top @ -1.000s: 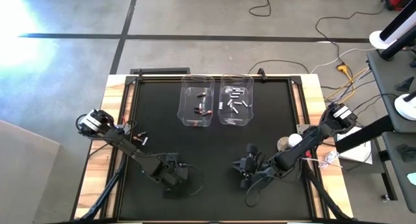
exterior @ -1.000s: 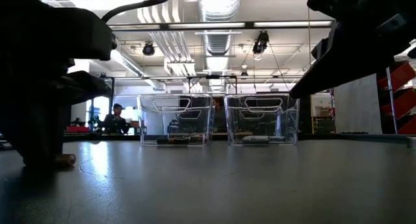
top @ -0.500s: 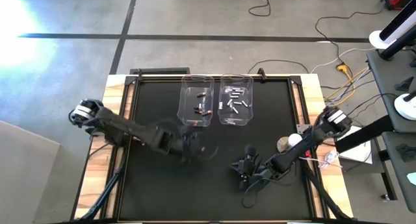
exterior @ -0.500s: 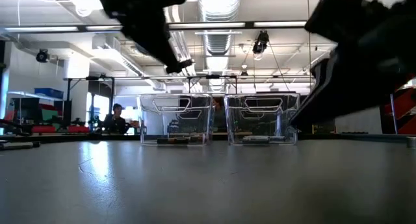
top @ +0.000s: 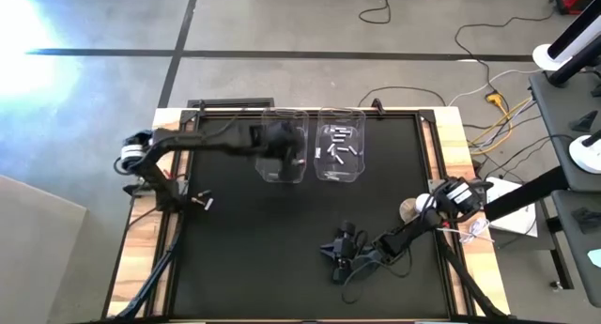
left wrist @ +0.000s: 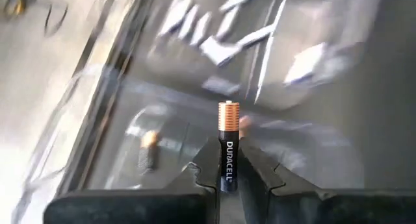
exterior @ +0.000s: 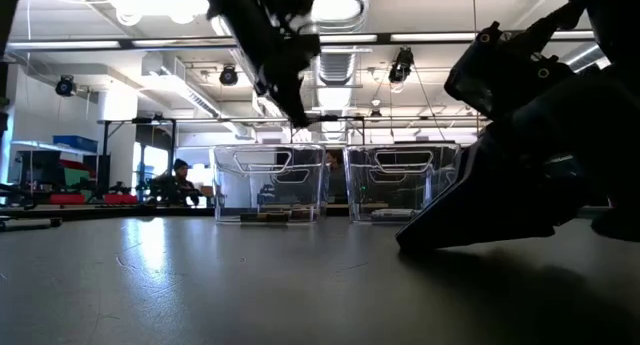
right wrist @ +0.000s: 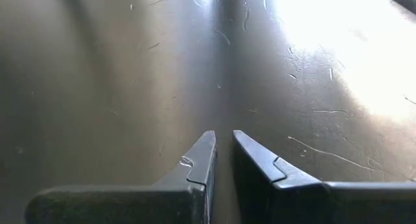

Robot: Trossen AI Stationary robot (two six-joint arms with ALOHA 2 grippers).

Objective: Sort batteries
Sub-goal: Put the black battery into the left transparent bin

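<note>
While I watched, left claw [left wrist: 227, 175] swung from near table edge up over left clear plastic bin [top: 284, 155], pinching black-and-copper battery [left wrist: 228, 146]. Drop comes next, I think. Right claw [right wrist: 223, 159] nearly shut, empty, low on black table [top: 235, 258].

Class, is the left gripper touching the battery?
Touching: the left wrist view shows the left gripper clamped on the battery, a finger pressing each side.

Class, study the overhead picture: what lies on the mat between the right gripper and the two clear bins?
Nothing: in the high view, the black mat is bare between the right gripper and the two clear bins.
</note>
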